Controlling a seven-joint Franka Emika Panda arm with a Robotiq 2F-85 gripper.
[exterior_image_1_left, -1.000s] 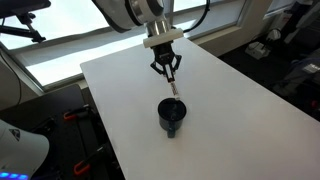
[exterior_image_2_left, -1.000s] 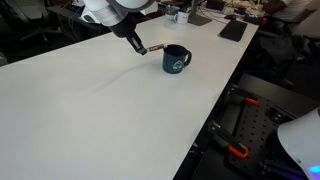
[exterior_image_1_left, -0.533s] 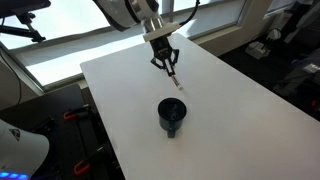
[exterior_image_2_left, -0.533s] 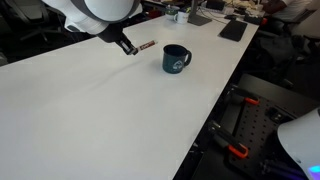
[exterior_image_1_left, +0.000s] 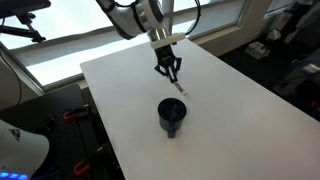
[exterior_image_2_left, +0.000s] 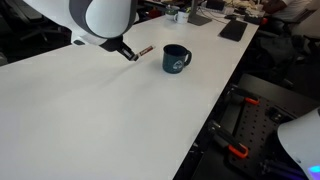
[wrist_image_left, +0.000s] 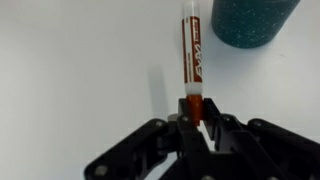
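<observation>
Above the white table (exterior_image_1_left: 235, 95), the end effector (wrist_image_left: 197, 122) is clenched on one end of a red marker (wrist_image_left: 192, 55) that points toward the dark mug (exterior_image_2_left: 176, 59), with bare surface all around. The wrist view crops the mug at its top edge and alone shows the marker's label, with the brand name EXPO readable.

Marker (wrist_image_left: 192, 62) betw. jaws, mug (wrist_image_left: 254, 20) just beyond tip

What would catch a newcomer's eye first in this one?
The claw is clamped on one end of a red marker, whose other end points toward a dark blue mug. The mug stands alone near the middle of the white table.
</observation>
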